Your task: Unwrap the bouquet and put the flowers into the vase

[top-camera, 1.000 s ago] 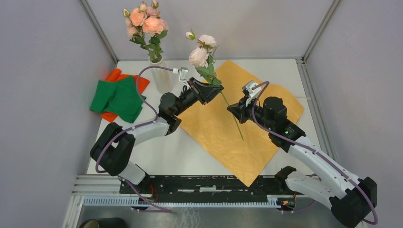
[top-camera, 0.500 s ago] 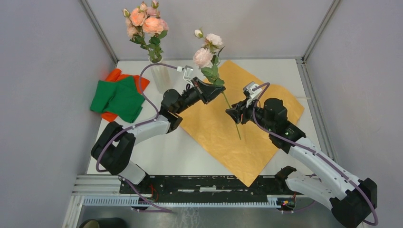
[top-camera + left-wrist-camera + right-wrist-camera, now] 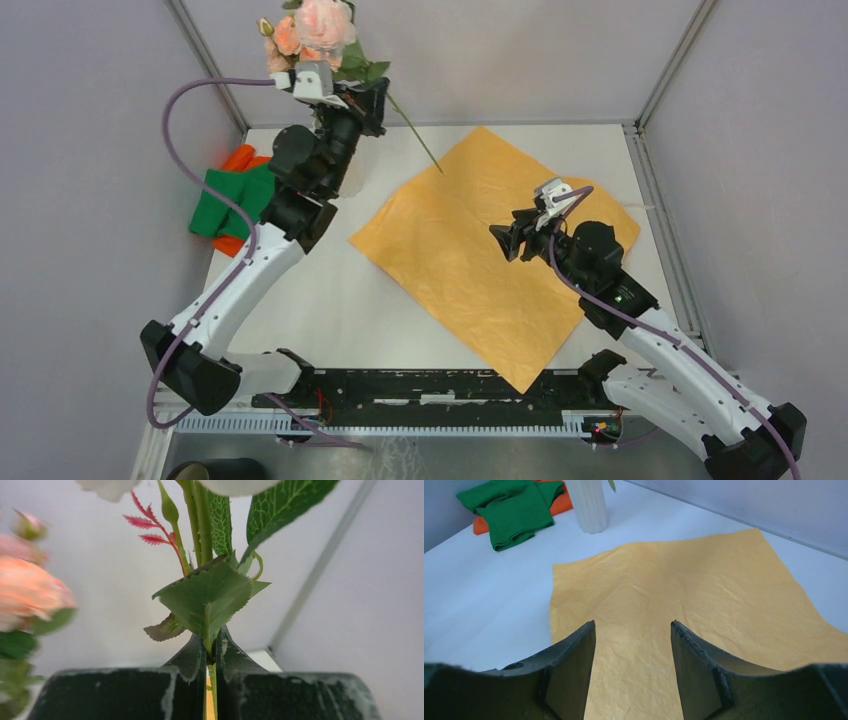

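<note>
Bouquet paper [image 3: 480, 260] lies flat on the white table [image 3: 320, 310] beneath the right gripper [image 3: 633, 624], jaws parted and empty, and farther back the raised left gripper [image 3: 210, 645] pinches one rose stem [image 3: 200, 525] beside the flowers [image 3: 290, 38], with the vase [image 3: 588, 507] and cloths [image 3: 245, 205] by the grey walls [image 3: 520, 50].
</note>
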Controlling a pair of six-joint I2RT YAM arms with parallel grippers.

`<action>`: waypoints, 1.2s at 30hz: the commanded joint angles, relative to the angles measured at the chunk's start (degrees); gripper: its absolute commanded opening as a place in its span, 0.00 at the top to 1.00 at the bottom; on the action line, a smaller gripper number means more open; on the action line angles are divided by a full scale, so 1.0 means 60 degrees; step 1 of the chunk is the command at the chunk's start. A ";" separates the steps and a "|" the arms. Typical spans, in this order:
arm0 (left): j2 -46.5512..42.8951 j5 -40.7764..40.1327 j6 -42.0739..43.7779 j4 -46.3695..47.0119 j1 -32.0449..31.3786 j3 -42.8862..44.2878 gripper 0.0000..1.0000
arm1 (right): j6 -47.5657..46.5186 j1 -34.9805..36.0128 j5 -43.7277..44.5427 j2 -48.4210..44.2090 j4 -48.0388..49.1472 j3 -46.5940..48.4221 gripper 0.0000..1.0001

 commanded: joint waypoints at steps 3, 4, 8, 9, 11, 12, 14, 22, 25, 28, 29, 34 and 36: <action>-0.0814 -0.3373 0.3378 0.0067 0.0425 0.0750 0.98 | -0.0180 0.0033 0.0365 0.0213 0.0535 -0.0398 0.38; -0.0879 -0.3738 0.3610 0.0277 0.0596 0.0704 0.98 | -0.0181 0.0032 0.0360 0.0252 0.0560 -0.0424 0.38; -0.0772 -0.3748 0.3604 0.0282 0.1973 0.0941 0.98 | -0.0204 0.0031 0.0321 0.0453 0.0641 -0.0425 0.38; -0.0673 -0.3728 0.3569 0.0233 0.2238 0.1017 0.98 | -0.0210 0.0026 0.0321 0.0518 0.0663 -0.0414 0.38; -0.0453 -0.3687 0.3541 0.0190 0.2614 0.1143 0.98 | -0.0216 0.0037 0.0299 0.0609 0.0676 -0.0375 0.38; -0.0331 -0.3683 0.3542 0.0183 0.2763 0.1187 0.98 | -0.0211 0.0034 0.0271 0.0655 0.0676 -0.0354 0.38; -0.0135 -0.3557 0.3377 0.0308 0.3056 0.1169 0.98 | -0.0218 0.0038 0.0230 0.0722 0.0654 -0.0308 0.38; 0.0792 -0.2850 0.3167 0.0989 0.3585 0.1196 0.98 | -0.0445 0.0027 0.0356 0.0704 0.0240 -0.0103 0.38; 0.1081 -0.2624 0.3095 0.1136 0.3721 0.1194 0.98 | -0.0437 0.0026 0.0340 0.0703 0.0215 -0.0117 0.38; 0.1258 -0.2349 0.2990 0.1324 0.3820 0.1138 0.98 | -0.0486 0.0030 0.0328 0.0718 0.0161 -0.0132 0.38; 0.1309 -0.2328 0.2953 0.1332 0.3811 0.1144 0.98 | -0.0506 0.0039 0.0349 0.0713 0.0153 -0.0154 0.38; 0.1300 -0.2278 0.2956 0.1174 0.3847 0.1440 0.98 | -0.0533 0.0027 0.0438 0.0714 0.0181 -0.0220 0.38; 0.1163 -0.2276 0.2985 0.1034 0.3851 0.1635 0.98 | -0.0517 0.0030 0.0429 0.0747 0.0223 -0.0247 0.38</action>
